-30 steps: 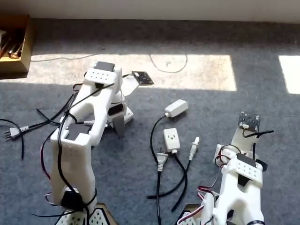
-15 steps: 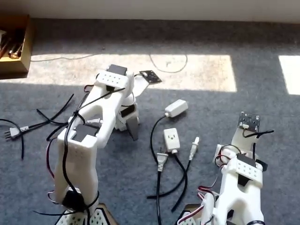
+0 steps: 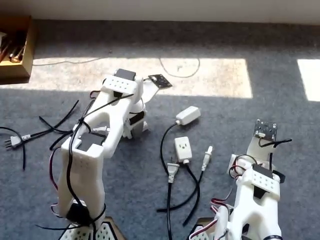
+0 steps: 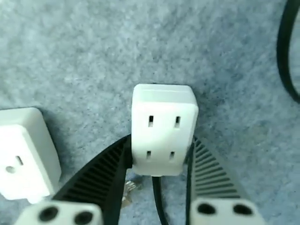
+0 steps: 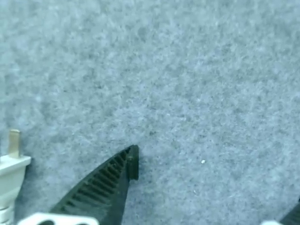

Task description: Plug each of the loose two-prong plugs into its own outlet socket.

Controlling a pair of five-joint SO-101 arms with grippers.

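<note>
My left gripper (image 4: pixel 159 143) is shut on a white outlet socket (image 4: pixel 164 119) with two pairs of slots; its black fingers (image 4: pixel 101 176) press both sides. In the high view this gripper (image 3: pixel 135 125) sits low on the carpet under the left arm. A second white socket (image 3: pixel 182 148) lies just right of it, and a third (image 3: pixel 188 115) lies farther back. A white two-prong plug (image 3: pixel 171 170) and a white plug (image 3: pixel 207 154) lie near the middle. My right gripper (image 5: pixel 215 183) hovers open over bare carpet, with the white plug's prong (image 5: pixel 14 143) beside it.
Another loose plug (image 3: pixel 11 143) on a black cord lies at the far left. Black cables (image 3: pixel 192 192) loop between the two arms. A wooden box (image 3: pixel 15 50) stands at the back left. The right arm (image 3: pixel 257 187) stays near the front right.
The left arm swung right toward the sockets, then its dark jaw closed in on the white socket. The right arm has not moved.
</note>
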